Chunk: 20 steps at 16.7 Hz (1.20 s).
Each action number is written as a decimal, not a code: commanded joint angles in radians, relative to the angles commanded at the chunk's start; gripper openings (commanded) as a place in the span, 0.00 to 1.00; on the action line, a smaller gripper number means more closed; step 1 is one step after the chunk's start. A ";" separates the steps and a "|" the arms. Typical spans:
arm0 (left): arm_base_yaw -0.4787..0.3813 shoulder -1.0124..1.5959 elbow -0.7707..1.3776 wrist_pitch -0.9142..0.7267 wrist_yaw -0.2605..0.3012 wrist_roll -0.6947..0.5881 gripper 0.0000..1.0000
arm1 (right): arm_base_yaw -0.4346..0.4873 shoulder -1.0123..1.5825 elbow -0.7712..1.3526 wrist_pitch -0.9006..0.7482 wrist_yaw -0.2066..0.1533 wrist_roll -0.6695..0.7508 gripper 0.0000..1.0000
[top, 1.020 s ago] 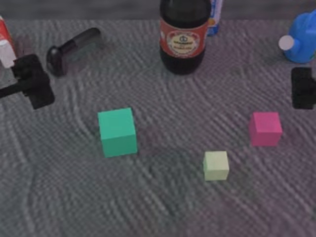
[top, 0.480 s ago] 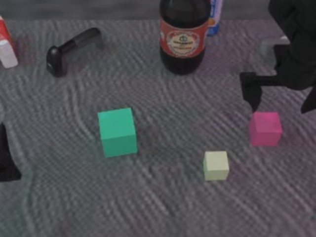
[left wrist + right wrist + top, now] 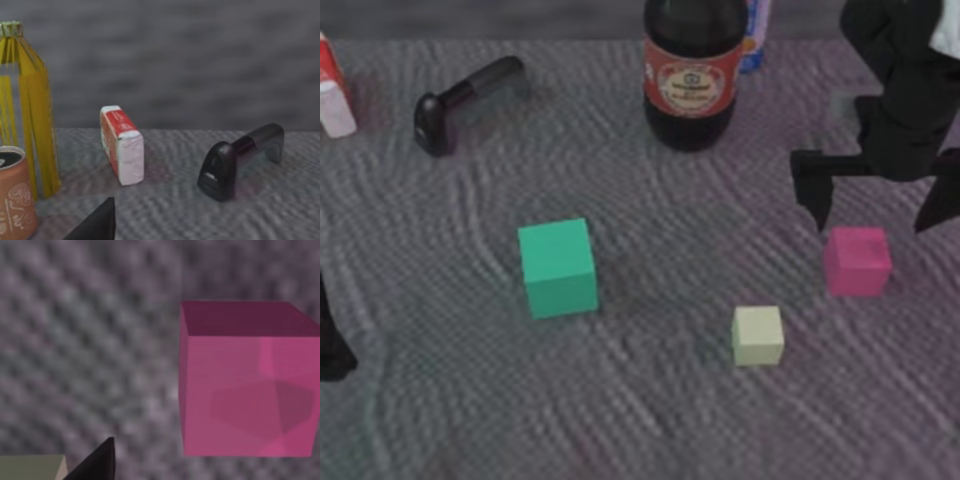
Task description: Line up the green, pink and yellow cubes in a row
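- Three cubes sit apart on the table [image 3: 650, 420] in the top view: the green cube [image 3: 558, 267] left of centre, the yellow cube [image 3: 758, 335] nearer the front, and the pink cube [image 3: 858, 261] to the right. Our right gripper [image 3: 878, 205] hangs just behind the pink cube with its fingers spread wide, holding nothing. Our left gripper [image 3: 332, 345] is parked at the left edge; we cannot tell its state. A sauce bottle [image 3: 691, 72] and a scanner [image 3: 460, 100] stand at the back, well clear.
- From the left wrist view we see only bystanders: the scanner, a red-and-white carton [image 3: 122, 145], a can [image 3: 16, 195] and a yellow-ribbed object [image 3: 27, 105]. No cube appears.
- From the right wrist view the pink cube fills the frame off to one side, and a corner of the yellow cube shows. We judge the grasp is next: centre the fingers over the pink cube, square to its faces, before descending, so neither finger lands on top.
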 joint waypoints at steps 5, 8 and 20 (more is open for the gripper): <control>0.000 0.000 0.000 0.000 0.000 0.000 1.00 | -0.001 0.027 -0.043 0.069 0.000 -0.001 1.00; 0.000 0.000 0.000 0.000 0.000 0.000 1.00 | 0.000 0.068 -0.117 0.188 0.001 0.001 1.00; 0.000 0.000 0.000 0.000 0.000 0.000 1.00 | 0.002 0.114 -0.196 0.310 0.001 0.003 0.70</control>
